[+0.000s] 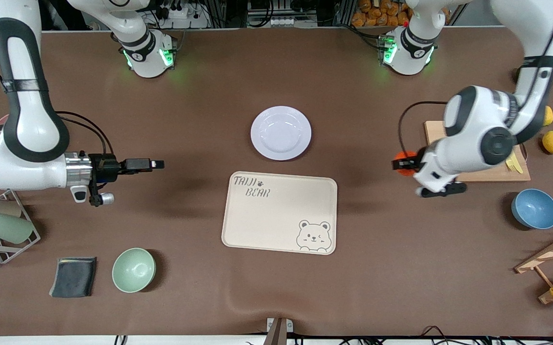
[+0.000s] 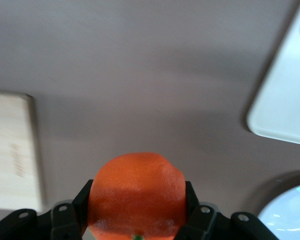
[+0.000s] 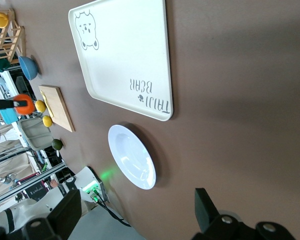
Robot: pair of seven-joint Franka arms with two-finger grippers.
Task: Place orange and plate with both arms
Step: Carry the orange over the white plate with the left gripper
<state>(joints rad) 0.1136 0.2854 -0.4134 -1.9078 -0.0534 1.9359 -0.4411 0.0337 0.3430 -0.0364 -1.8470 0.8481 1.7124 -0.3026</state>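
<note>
Front view: one orange (image 1: 405, 163) sits pinched in the left gripper (image 1: 403, 163), held aloft over bare table beside one wooden board (image 1: 477, 153), probably lifted for carrying. One plate (image 1: 280, 132) and one bear-printed tray (image 1: 279, 212) lie between the two grippers. The right gripper (image 1: 157, 164) hovers over the table, its fingers pointing toward them.

Left wrist view: dark fingers (image 2: 197, 215) press either flank of the orange (image 2: 137, 192), a grip that looks secure.

Right wrist view: fingers (image 3: 207, 210) stand spread and empty, the plate (image 3: 132, 156) ahead of them, likely the next pickup.

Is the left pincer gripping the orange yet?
Touching. The left wrist view shows the left pincer with both fingers pressed against the orange.
</note>
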